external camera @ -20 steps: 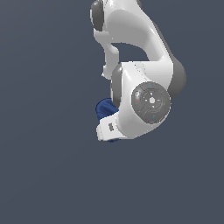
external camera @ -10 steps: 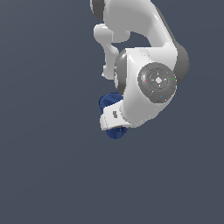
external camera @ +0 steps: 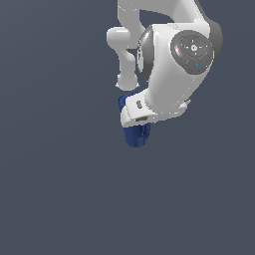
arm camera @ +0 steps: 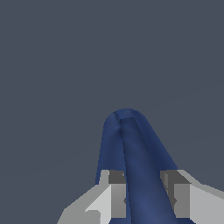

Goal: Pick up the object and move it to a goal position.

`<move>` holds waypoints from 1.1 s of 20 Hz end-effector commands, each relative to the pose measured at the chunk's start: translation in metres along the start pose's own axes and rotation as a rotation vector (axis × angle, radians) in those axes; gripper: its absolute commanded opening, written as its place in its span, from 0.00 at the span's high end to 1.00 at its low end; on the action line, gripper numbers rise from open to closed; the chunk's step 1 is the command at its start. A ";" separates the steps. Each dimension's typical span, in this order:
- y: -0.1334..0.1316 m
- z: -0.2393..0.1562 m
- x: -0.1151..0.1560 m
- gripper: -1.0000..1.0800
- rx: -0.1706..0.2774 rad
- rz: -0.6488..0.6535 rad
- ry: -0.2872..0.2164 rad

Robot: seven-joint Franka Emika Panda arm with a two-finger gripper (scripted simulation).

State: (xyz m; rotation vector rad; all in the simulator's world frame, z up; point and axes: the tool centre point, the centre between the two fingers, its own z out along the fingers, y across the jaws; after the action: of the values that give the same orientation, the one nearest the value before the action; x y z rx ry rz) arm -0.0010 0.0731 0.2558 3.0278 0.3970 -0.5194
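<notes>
Now you see the dark blue mug [arm camera: 131, 157], smooth, round at its far end, squeezed tight between the white gripper [arm camera: 143, 197] fingers [arm camera: 114, 194].

There is one dark blue mug [external camera: 135, 134], and no second object of its kind shows in either view. One white robot arm [external camera: 172, 64] is in the scene, carrying one tool [arm camera: 144, 199] with two fingers [arm camera: 116, 194]. The wrist view shows the same single mug [arm camera: 131, 162] between those two fingers.
</notes>
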 end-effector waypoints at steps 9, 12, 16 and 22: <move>-0.030 -0.022 -0.049 1.00 -0.001 0.000 0.002; -0.034 -0.026 -0.057 1.00 -0.001 0.000 0.002; -0.037 -0.028 -0.061 1.00 0.000 0.000 0.002; -0.037 -0.027 -0.060 1.00 0.001 0.000 0.001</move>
State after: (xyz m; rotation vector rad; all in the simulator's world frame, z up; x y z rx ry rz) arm -0.0564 0.0966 0.3007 3.0281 0.3973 -0.5209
